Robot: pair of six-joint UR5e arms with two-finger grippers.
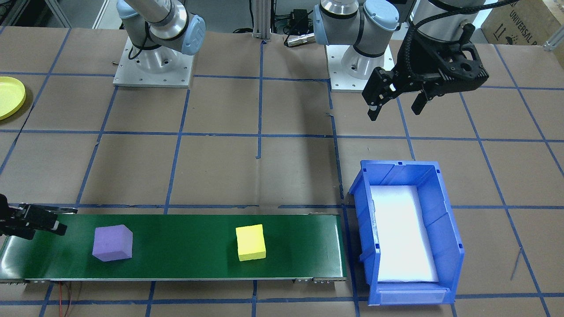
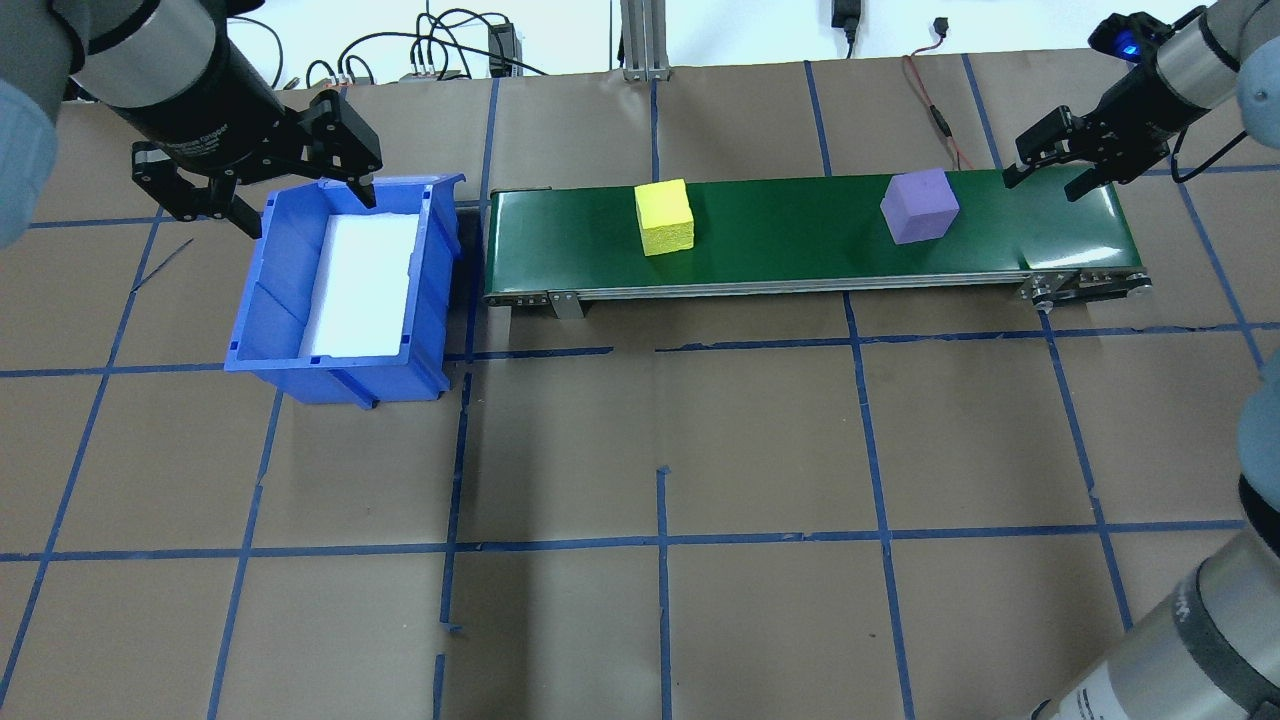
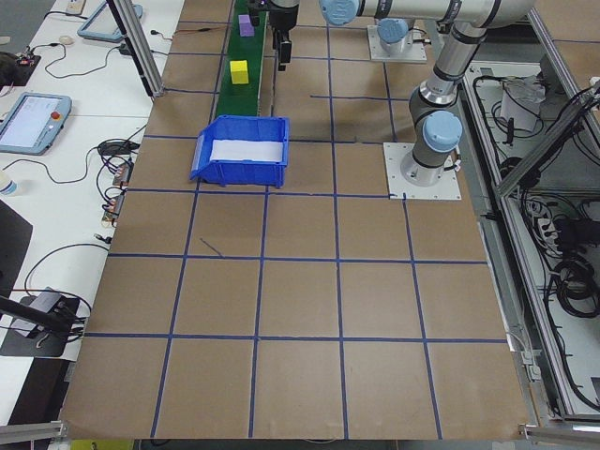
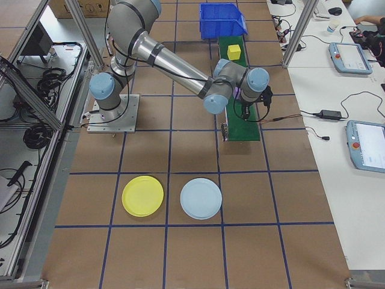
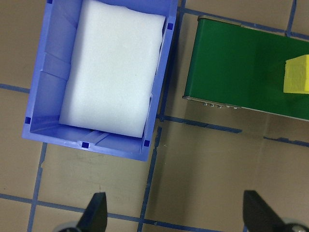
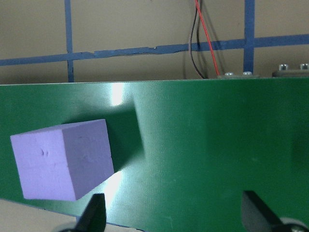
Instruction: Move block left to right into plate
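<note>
Two foam blocks sit on the green conveyor belt (image 2: 800,240): a purple block (image 2: 919,205) (image 6: 63,159) near the belt's right end and a yellow block (image 2: 664,217) (image 5: 297,74) further left. My right gripper (image 2: 1043,186) (image 1: 69,219) hovers open over the belt's right end, just right of the purple block and apart from it. My left gripper (image 2: 310,214) (image 1: 394,113) hangs open and empty above the far end of the blue bin. The yellow plate (image 4: 142,196) (image 1: 6,97) lies on the table to the robot's right, away from the belt.
The blue bin (image 2: 260,290) with a white foam liner stands at the belt's left end. A pale blue plate (image 4: 201,198) lies beside the yellow one. Red and black wires trail behind the belt's right end. Both arm bases stand at the robot's side.
</note>
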